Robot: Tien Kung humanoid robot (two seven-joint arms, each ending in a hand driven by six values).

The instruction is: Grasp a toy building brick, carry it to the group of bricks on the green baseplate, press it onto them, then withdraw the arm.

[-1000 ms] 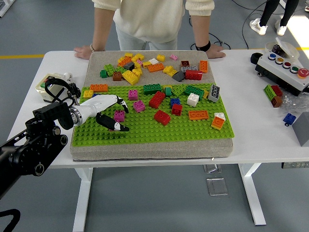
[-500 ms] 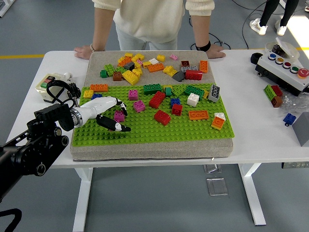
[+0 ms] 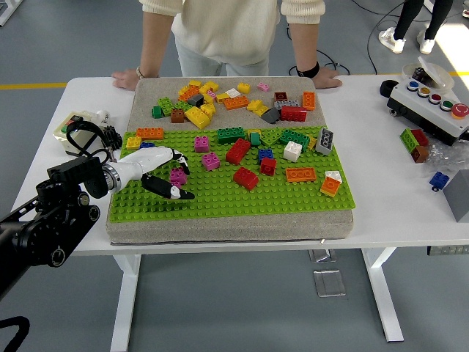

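Observation:
My left hand point(image 3: 185, 181) lies low over the left part of the green baseplate point(image 3: 220, 199). Its white fingers point(image 3: 174, 156) and black-tipped thumb point(image 3: 180, 194) are spread, open, either side of a small magenta brick point(image 3: 178, 176) that stands on the plate. I cannot tell whether they touch it. More bricks stand scattered on the plate: another magenta one point(image 3: 211, 160), red ones point(image 3: 245, 177), a green one point(image 3: 231, 135), a white one point(image 3: 293, 151). My right arm is out of view.
A pile of loose bricks point(image 3: 196, 99) lies on the grey mat point(image 3: 220, 229) behind the plate. A person stands at the far side, hands point(image 3: 126, 77) resting on the table edge. A button box point(image 3: 432, 103) and stray bricks point(image 3: 415, 143) are right; a white device point(image 3: 73, 126) is left.
My left hand has drawn back a little to the left. The magenta brick has shifted slightly to the left with it.

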